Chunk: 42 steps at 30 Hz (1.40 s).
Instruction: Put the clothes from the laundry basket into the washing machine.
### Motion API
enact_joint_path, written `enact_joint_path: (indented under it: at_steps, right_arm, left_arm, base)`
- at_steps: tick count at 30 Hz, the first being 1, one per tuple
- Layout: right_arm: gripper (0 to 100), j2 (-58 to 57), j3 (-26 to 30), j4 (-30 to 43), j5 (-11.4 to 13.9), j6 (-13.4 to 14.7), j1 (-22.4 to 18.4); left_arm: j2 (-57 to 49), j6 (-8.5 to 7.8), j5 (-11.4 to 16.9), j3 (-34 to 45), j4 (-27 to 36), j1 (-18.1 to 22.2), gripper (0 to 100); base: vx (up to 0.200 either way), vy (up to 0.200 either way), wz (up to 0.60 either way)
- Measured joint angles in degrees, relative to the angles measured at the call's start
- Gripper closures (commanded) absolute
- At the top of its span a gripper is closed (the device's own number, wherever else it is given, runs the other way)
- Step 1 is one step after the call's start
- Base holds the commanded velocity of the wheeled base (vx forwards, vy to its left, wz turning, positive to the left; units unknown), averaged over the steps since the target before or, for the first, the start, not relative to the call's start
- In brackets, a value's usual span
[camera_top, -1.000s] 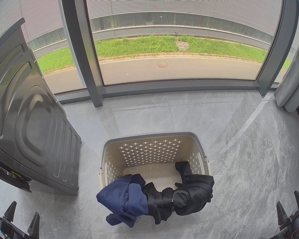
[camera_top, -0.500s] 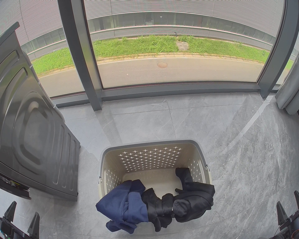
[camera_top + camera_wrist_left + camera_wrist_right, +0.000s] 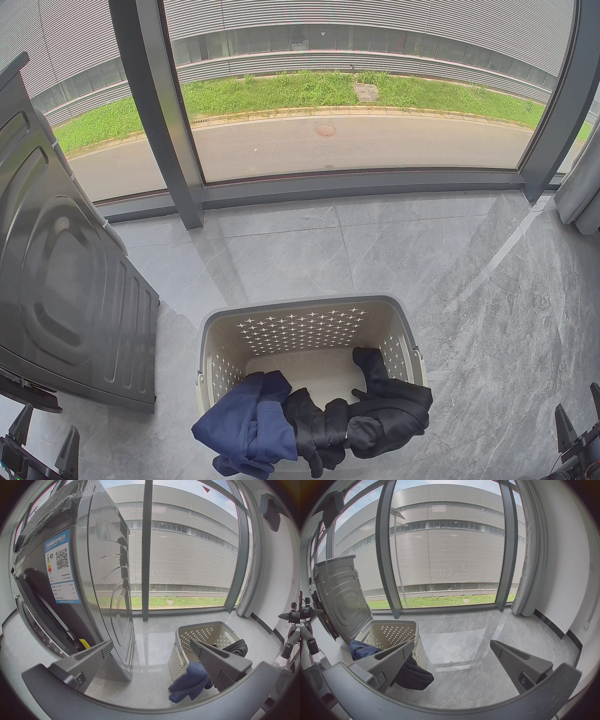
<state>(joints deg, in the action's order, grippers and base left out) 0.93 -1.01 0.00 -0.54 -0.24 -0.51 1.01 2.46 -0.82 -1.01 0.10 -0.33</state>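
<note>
Well, the biggest thing before me is the window wall (image 3: 350, 94), running across the far side beyond the laundry basket (image 3: 300, 304), with grass and a road outside. The grey marbled floor (image 3: 437, 262) spreads from it under and around the basket. The washing machine (image 3: 62, 281) stands to the basket's left, near it but apart, its dark ribbed side panel turned toward the basket. A pale curtain (image 3: 581, 187) hangs far off beyond the basket's right side.

The basket itself is beige with star-shaped holes and a grey rim, and it sits upright on the floor. The clothes lie bunched along its near edge: a blue garment (image 3: 250, 425) spills over the near left corner, and a black garment (image 3: 381, 406) drapes over the near right corner, one dark strip reaching up along the inside of the right wall. The two garments touch in the middle.

My left gripper (image 3: 47, 431) hangs low to the basket's left, in front of the machine, fingers spread wide and holding nothing. My right gripper (image 3: 451, 645) is well off the basket's right side, fingers likewise apart and empty.
</note>
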Motion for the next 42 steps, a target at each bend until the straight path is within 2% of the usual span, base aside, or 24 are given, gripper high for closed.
enact_joint_path:
  at_steps: [3, 12, 27, 42]
  right_arm:
    - [0, 0.0, 0.0, 0.0, 0.0, 0.0, 0.0]
    - [0, 0.0, 0.0, 0.0, 0.0, 0.0, 0.0]
    - [0, 0.0, 0.0, 0.0, 0.0, 0.0, 0.0]
    - [0, 0.0, 0.0, 0.0, 0.0, 0.0, 0.0]
  left_arm:
    - [0.0, 0.05, 0.0, 0.0, 0.0, 0.0, 0]
    - [0.0, 0.07, 0.0, 0.0, 0.0, 0.0, 0]
    - [0.0, 0.07, 0.0, 0.0, 0.0, 0.0, 0]
    - [0.0, 0.05, 0.0, 0.0, 0.0, 0.0, 0]
  base:
    - [0.2, 0.0, 0.0]
    - [0.0, 0.0, 0.0]
    - [0.2, 0.0, 0.0]
    - [0.0, 0.0, 0.0]
